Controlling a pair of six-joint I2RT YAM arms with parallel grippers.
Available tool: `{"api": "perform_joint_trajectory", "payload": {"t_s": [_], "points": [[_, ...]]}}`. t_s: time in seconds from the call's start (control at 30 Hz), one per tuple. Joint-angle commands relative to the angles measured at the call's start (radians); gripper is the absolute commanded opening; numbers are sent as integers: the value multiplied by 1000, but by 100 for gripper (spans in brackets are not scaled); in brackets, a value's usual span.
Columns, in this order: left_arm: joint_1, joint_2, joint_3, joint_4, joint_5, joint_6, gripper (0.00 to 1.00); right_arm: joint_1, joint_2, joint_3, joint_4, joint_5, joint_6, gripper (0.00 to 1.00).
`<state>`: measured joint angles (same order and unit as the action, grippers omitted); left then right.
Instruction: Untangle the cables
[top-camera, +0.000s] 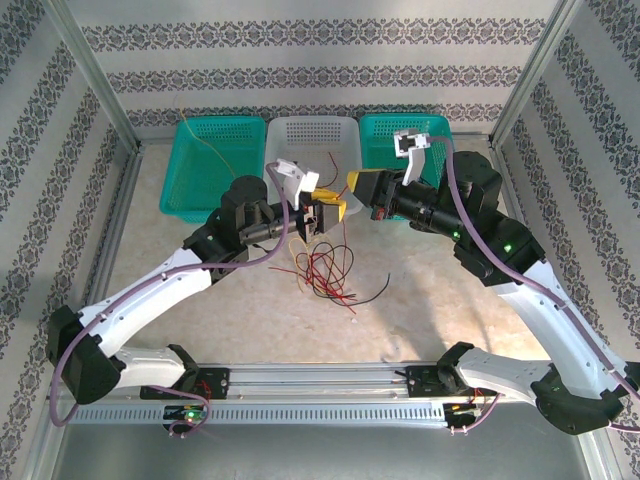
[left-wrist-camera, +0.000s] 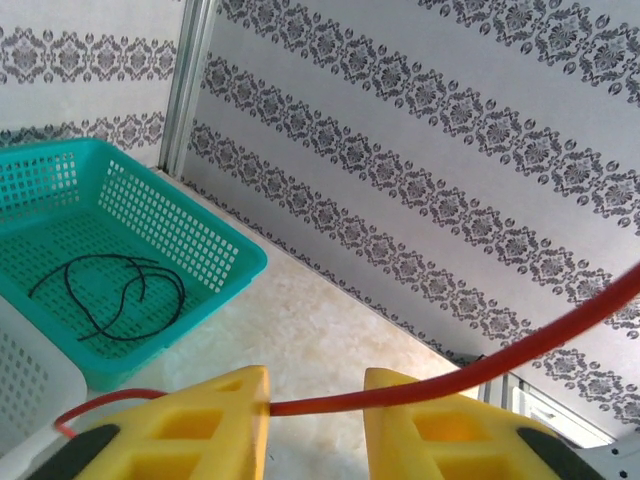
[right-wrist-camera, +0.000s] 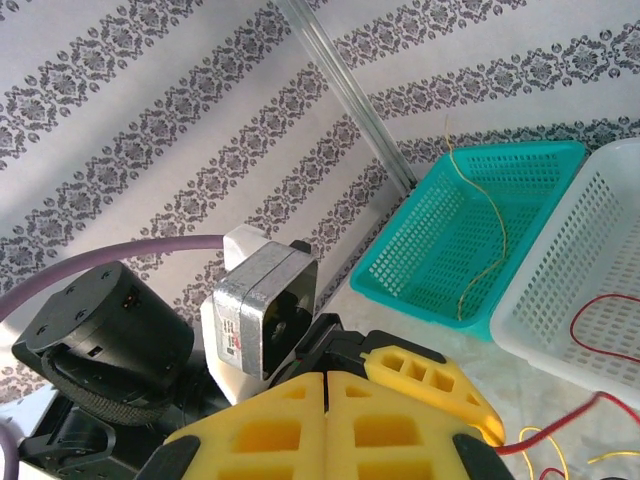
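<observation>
— At the back of the table (top-camera: 450, 300), how many baskets?
— Three in a row: left teal basket (top-camera: 175, 195), white basket (top-camera: 345, 130), right teal basket (top-camera: 375, 125).
— And the cables?
— One yellow cable (top-camera: 205, 145) in the left teal basket, one black cable (left-wrist-camera: 120, 300) coiled in the right, a red loop (right-wrist-camera: 600, 320) in the white. One tangle (top-camera: 325, 268) of red, black and yellow lies mid-table; its strands I cannot count.
— Hands?
— Two, near each other above the tangle. Left hand (left-wrist-camera: 315, 385): fingers spread, a red cable (left-wrist-camera: 420, 395) crossing the gap. Right hand (right-wrist-camera: 325, 380): fingers pressed together.
— Surface, room?
— Pale marbled table; banded floral wallpaper (top-camera: 320, 35); metal frame posts (top-camera: 95, 75).
</observation>
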<state>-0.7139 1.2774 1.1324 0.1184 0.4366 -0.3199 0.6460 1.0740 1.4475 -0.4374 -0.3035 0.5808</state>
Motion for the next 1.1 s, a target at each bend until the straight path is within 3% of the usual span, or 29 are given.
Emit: {"api": "perform_joint_trajectory", "payload": {"t_s": [0.0, 0.27, 0.37, 0.4, 0.47, 0.5, 0.53, 0.57, 0.67, 0.87, 1.07], "points": [[-13, 15, 54, 50, 18, 14, 22, 5, -18, 34, 34, -22, 23, 0], [-11, 31, 80, 74, 23, 27, 1, 5, -31, 25, 35, -13, 27, 0], [-12, 24, 78, 88, -8, 29, 0, 5, -34, 21, 32, 3, 25, 1], [-10, 20, 80, 90, -22, 33, 0, 6, -35, 21, 29, 13, 25, 9], [-10, 13, 87, 84, -62, 48, 0, 4, -44, 14, 16, 57, 15, 43], [-10, 9, 93, 74, -91, 56, 0, 3, -53, 6, 11, 90, 13, 53], [-9, 7, 104, 60, -123, 67, 0, 2, -67, -11, 7, 133, 14, 69], [-6, 7, 121, 46, -157, 75, 0, -6, -81, -30, 2, 174, 19, 73], [16, 38, 212, -39, -250, 86, 0, -68, -118, -95, -17, 241, 68, 75], [63, 200, 475, -250, -413, 168, 0, -241, -175, -245, -49, 208, 206, 74], [140, 327, 607, -263, -489, 162, 0, -279, -217, -327, -51, 168, 222, 73]]}}
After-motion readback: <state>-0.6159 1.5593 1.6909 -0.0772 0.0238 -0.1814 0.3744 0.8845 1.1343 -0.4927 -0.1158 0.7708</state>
